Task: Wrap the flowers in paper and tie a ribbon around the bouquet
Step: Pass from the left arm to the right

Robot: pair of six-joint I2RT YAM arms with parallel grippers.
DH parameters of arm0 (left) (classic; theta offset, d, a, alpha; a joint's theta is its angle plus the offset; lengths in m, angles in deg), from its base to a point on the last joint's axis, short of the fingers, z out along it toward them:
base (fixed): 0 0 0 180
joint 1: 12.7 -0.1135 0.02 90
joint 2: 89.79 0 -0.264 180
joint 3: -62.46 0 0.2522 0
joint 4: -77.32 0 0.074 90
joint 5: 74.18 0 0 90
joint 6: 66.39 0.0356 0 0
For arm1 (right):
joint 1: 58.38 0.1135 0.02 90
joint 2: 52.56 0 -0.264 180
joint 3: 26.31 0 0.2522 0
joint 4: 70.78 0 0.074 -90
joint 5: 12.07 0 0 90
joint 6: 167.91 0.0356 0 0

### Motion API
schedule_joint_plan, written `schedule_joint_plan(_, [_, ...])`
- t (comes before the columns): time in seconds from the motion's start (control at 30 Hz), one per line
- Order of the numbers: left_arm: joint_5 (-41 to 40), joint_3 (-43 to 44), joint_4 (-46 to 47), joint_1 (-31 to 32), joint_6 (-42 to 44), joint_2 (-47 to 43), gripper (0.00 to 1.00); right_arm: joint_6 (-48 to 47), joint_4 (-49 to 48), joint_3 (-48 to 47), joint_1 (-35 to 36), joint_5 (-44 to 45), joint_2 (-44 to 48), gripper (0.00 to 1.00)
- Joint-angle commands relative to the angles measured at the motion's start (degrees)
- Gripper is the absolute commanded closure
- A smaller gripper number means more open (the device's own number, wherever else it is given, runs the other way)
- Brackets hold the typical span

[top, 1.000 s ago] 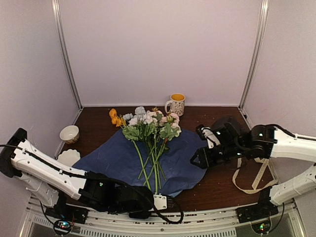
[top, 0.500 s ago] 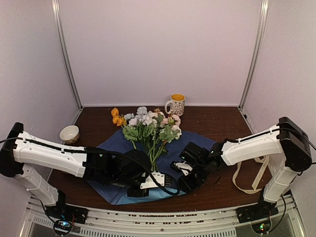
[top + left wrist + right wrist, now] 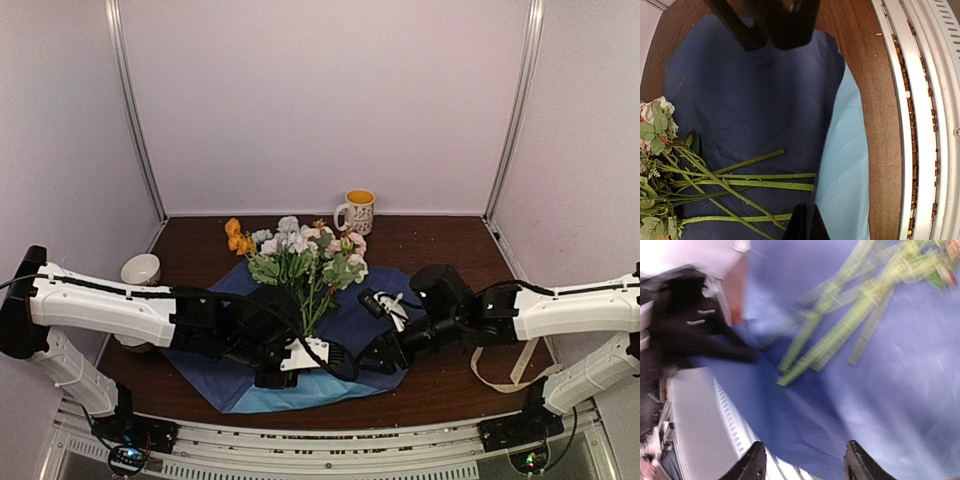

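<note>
Paper point(image 3: 765, 100), near edge now folded over.

My workplace: a small robot test booth in a lab.

Plain pale wall panels point(image 3: 330, 100) shut me in on three sides, joined at the back corners by bare metal posts point(image 3: 135, 110). A dark brown tabletop point(image 3: 440, 235) fills the floor of the box. Along its near edge runs a slotted aluminium rail point(image 3: 400, 440), where the bases point(image 3: 515, 432) of my two arms are bolted, with small indicator lights point(image 3: 127, 459) glowing beside them. What sits on the table looks like staged props rather than a lived-in room: a mug point(image 3: 357, 211), a small bowl point(image 3: 140, 267), and artificial flowers point(image 3: 300, 250) laid on blue paper point(image 3: 350, 320).
</note>
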Motion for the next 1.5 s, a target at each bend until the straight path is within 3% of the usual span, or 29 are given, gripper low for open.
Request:
schedule_joint_plan(0.0, [2.0, 1.5, 2.2, -1.2, 0.9, -0.2, 1.00, 0.6, -12.5, 4.7, 0.2, -5.5, 3.6, 0.30])
schedule_joint_plan(0.03, [2.1, 1.6, 2.5, -1.3, 0.9, -0.1, 1.00, 0.9, -13.4, 5.1, 0.5, -6.2, 3.8, 0.12])
schedule_joint_plan(0.07, [2.5, 1.6, 2.8, -1.4, 0.8, 0.0, 1.00, 1.3, -14.3, 5.4, 0.8, -6.2, 3.8, 0.01])
schedule_joint_plan(0.2, [3.9, 1.4, 3.8, -2.4, 0.0, -0.2, 1.00, 4.4, -19.5, 6.4, 1.8, -5.0, 1.8, 0.02])
schedule_joint_plan(0.4, [5.3, 1.4, 3.4, -3.2, -1.1, -0.5, 1.00, 7.4, -27.3, 8.5, 1.8, -8.7, -5.5, 0.27])
schedule_joint_plan(0.53, [4.9, 2.0, 2.7, -3.8, -1.5, 0.5, 1.00, 10.9, -35.2, 9.7, 2.0, -13.1, -9.1, 0.34])
schedule_joint_plan(0.63, [4.2, 2.5, 2.1, -3.9, -1.9, 1.2, 1.00, 10.7, -35.9, 10.8, 2.0, -11.9, -9.4, 0.40])
schedule_joint_plan(0.8, [3.9, 3.0, 1.7, -4.1, -3.2, 1.2, 1.00, 11.8, -36.6, 11.7, 2.3, -10.8, -11.3, 0.78])
schedule_joint_plan(0.83, [3.7, 3.1, 1.6, -4.2, -3.9, 1.0, 0.92, 11.9, -36.6, 11.9, 2.4, -10.4, -11.4, 0.85])
schedule_joint_plan(0.87, [3.4, 3.2, 1.4, -4.3, -5.0, 0.7, 0.78, 11.9, -36.2, 11.9, 2.3, -9.7, -11.5, 0.91])
schedule_joint_plan(0.97, [3.0, 4.1, -0.7, -5.1, -9.6, -1.1, 0.55, 11.4, -33.7, 11.1, 2.3, -8.1, -12.5, 1.00])
schedule_joint_plan(1.03, [3.1, 3.5, -1.2, -5.4, -12.2, -4.2, 0.42, 11.1, -32.5, 10.3, 2.3, -8.2, -13.6, 1.00])
schedule_joint_plan(1.17, [5.4, -2.7, 0.8, -9.0, -18.2, -12.4, 0.28, 9.8, -28.8, 8.5, 2.3, -8.6, -15.3, 1.00])
schedule_joint_plan(1.23, [6.3, -5.7, 0.5, -15.0, -24.5, -12.4, 0.34, 9.4, -28.0, 8.3, 2.3, -8.6, -15.6, 1.00])
schedule_joint_plan(1.3, [8.7, -7.2, -1.1, -20.7, -27.5, -9.4, 0.51, 9.6, -28.0, 8.5, 2.3, -8.4, -16.0, 1.00])
schedule_joint_plan(1.47, [9.9, -7.2, -3.7, -20.8, -24.7, 1.6, 0.72, 11.8, -29.9, 8.5, 2.3, -8.7, -17.2, 1.00])
